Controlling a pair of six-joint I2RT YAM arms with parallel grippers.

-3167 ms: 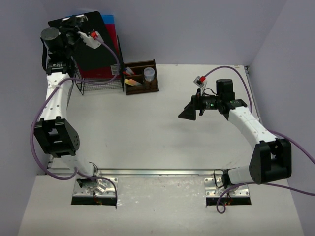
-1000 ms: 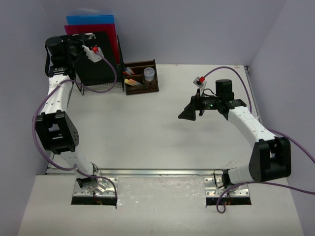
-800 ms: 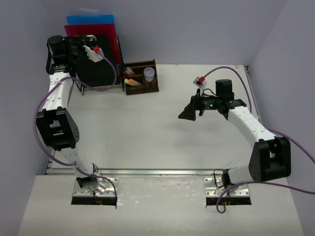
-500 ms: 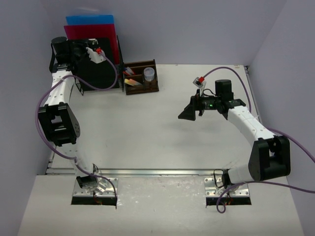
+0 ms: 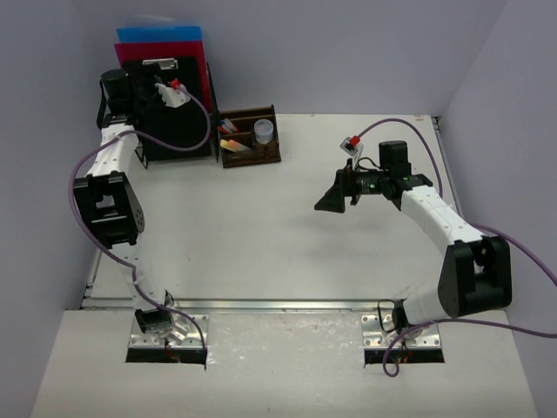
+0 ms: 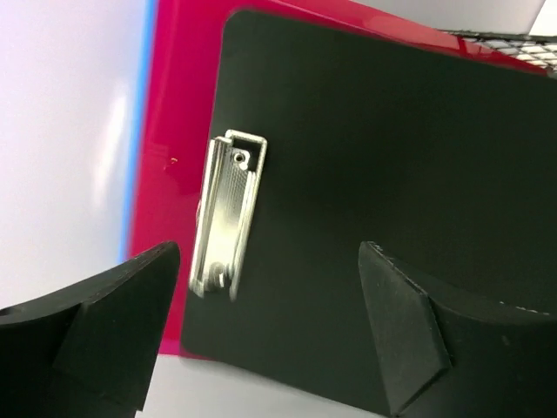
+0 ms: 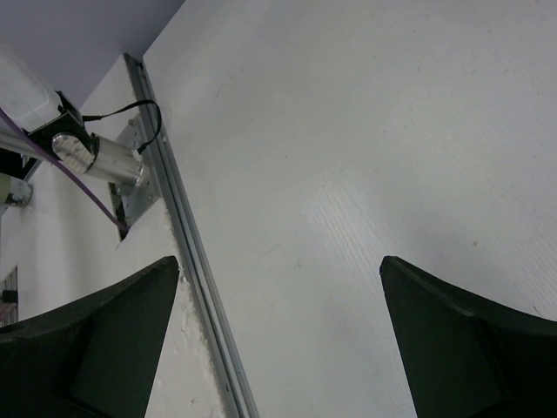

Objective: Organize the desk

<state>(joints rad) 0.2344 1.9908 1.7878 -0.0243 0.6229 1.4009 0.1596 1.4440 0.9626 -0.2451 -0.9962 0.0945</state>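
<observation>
The white desk (image 5: pixel 261 252) carries a wire rack at its back left. A black clipboard (image 5: pixel 177 131) stands upright in the rack, in front of a red folder (image 5: pixel 204 74) and a blue one (image 5: pixel 161 35). My left gripper (image 5: pixel 150 84) hangs just in front of the clipboard's upper part. In the left wrist view that gripper (image 6: pixel 270 270) is open, and the clipboard (image 6: pixel 365 174) with its silver clip (image 6: pixel 226 213) lies beyond the fingers, apart from them. My right gripper (image 5: pixel 331 198) hovers open over the desk's right half, with only bare desk (image 7: pixel 348 174) between its fingers.
A brown wooden organizer (image 5: pixel 250 137) with a clear cup (image 5: pixel 264 131) and small coloured items stands right of the rack (image 5: pixel 178 155). The silver rail (image 5: pixel 278 305) runs along the front edge, also in the right wrist view (image 7: pixel 191 261). Walls close in at the back and both sides.
My left gripper has opened and let go of the clipboard, which now stands in the rack. The left arm has moved down and a little right. The right arm has not moved.
</observation>
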